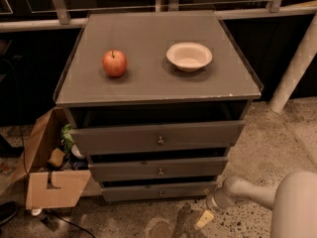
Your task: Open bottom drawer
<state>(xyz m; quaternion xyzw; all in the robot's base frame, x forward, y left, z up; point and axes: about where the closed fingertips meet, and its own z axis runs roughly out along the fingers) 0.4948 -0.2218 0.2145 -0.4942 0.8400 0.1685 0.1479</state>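
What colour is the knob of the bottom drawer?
The knob is brass, camera view; the end effector is low, right of the bottom drawer.

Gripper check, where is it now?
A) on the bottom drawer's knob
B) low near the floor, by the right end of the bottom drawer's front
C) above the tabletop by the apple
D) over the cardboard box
B: the gripper hangs low near the floor, by the right end of the bottom drawer in the camera view, apart from its knob.

High frontal view, claw [204,218] lower right
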